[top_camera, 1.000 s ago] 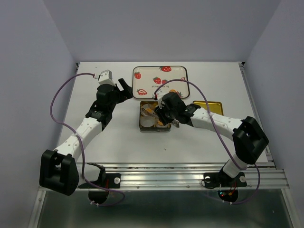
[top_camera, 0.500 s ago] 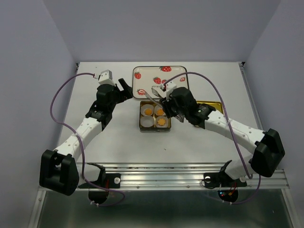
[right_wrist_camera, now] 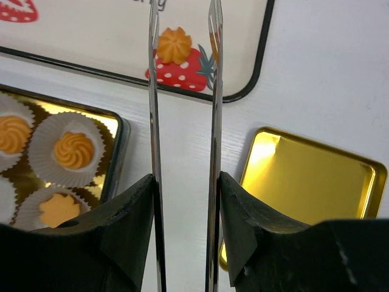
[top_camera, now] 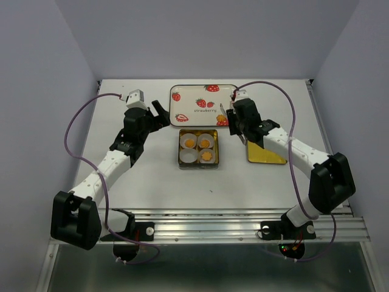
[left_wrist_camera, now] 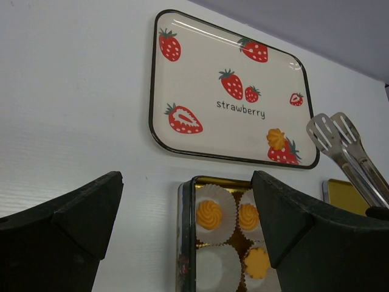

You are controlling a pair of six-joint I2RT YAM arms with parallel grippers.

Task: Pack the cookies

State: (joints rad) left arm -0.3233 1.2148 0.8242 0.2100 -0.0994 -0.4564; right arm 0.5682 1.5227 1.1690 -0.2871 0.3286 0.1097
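White table (top_camera: pixel 158 182) under lilac walls carries a strawberry tray (top_camera: pixel 191 92) at upper centre of the overhead frame, with a gold tin (left_wrist_camera: pixel 184 243) just below it. Three cookies (top_camera: pixel 205 142) sit in paper cups inside the tin. The fourth cookie (right_wrist_camera: pixel 174 44) lies in the tray's lower right corner. Clamped on metal tongs (right_wrist_camera: pixel 213 121), the right claw (right_wrist_camera: pixel 185 182) aims their parted tips toward it. The left claw (top_camera: pixel 159 114) hangs spread and empty. A good pick would set the tips astride the cookie, pinch gently, then carry it to the empty cup (left_wrist_camera: pixel 217 267).

White wood-grain tabletop (top_camera: pixel 152 176), cream rectangular strawberry-print tray (top_camera: pixel 185 104) at back, square gold tin (top_camera: pixel 198 166) mid-table, flat gold lid (top_camera: pixel 267 157) right of it
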